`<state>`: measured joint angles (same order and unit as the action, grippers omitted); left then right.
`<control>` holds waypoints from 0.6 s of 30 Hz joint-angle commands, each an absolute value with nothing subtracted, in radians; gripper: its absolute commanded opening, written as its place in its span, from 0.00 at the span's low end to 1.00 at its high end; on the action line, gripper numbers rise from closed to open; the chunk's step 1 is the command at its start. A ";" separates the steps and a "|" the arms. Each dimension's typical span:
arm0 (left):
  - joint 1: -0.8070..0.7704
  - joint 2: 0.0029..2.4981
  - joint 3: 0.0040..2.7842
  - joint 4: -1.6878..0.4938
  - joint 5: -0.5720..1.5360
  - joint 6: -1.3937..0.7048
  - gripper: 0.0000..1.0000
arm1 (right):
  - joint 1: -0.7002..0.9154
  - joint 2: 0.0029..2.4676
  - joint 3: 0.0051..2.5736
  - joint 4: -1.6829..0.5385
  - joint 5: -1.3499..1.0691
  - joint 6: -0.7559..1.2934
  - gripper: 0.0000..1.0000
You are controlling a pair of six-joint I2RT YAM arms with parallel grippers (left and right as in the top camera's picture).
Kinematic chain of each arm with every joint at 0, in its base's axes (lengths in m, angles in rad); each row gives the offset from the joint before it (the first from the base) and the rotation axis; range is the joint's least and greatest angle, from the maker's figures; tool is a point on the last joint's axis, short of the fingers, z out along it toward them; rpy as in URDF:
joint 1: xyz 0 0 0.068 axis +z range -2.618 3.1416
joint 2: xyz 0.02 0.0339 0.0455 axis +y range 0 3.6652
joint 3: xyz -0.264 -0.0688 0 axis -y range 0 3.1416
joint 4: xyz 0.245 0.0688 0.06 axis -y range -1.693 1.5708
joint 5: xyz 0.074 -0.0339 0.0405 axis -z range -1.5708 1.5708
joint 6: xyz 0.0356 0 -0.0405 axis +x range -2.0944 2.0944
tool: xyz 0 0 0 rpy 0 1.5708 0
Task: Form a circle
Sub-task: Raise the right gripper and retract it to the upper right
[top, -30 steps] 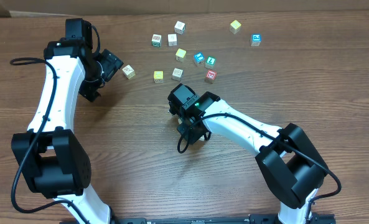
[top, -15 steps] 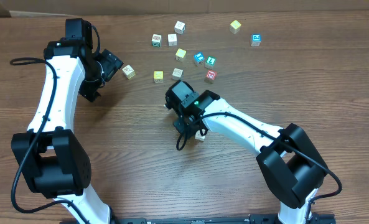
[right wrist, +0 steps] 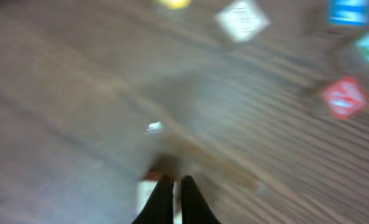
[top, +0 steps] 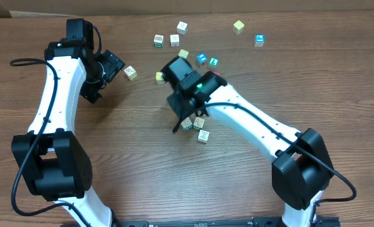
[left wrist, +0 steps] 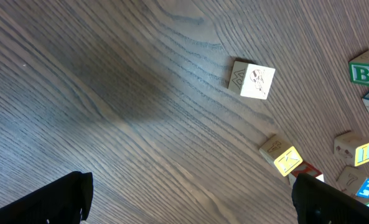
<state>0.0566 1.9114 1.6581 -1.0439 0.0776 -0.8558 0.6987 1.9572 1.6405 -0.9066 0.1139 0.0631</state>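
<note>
Clump of small cream wooden picture cubes [top: 197,127] lies mid-way on the brown wooden counter [top: 111,176], beneath the white right forearm [top: 250,120]. Right hand [right wrist: 172,182] is pinched together and empty. Left hand [top: 116,67] is spread wide. Risk: the dangling black cable [top: 176,128] could snag and scatter the clump.

The right wrist view is pure smear: a red cube [right wrist: 344,98] and a white cube [right wrist: 242,18] are mere blobs, and a blue cube [right wrist: 349,9] runs off the top. From overhead the right arm [top: 250,123] barely covers the clump [top: 202,135]; prints too small to read.
</note>
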 commanded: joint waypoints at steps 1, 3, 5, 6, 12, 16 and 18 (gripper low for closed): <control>0.052 1.902 1.665 -1.043 0.070 -0.830 1.00 | 0.573 1.947 1.670 -0.926 0.191 0.163 0.04; 0.052 1.902 1.665 -1.042 0.070 -0.830 1.00 | 0.501 1.947 1.670 -0.954 0.190 0.196 0.04; 0.052 1.902 1.665 -1.043 0.070 -0.830 1.00 | 0.427 1.947 1.669 -0.984 0.189 0.214 0.05; 0.052 1.902 1.665 -1.043 0.070 -0.830 1.00 | 0.386 1.947 1.669 -1.000 0.186 0.214 0.08; 0.052 1.902 1.665 -1.043 0.070 -0.830 1.00 | 0.173 1.947 1.669 -1.060 0.179 0.213 0.65; 0.052 1.902 1.665 -1.042 0.071 -0.838 1.00 | 0.064 1.947 1.668 -1.060 0.179 0.213 1.00; 0.052 1.902 1.665 -1.042 0.070 -0.837 1.00 | 0.025 1.947 1.668 -1.060 0.179 0.213 1.00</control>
<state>0.0566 1.9114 1.6581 -1.0435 0.0776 -0.8562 0.0742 1.9572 1.6440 -1.0630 0.1741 0.2070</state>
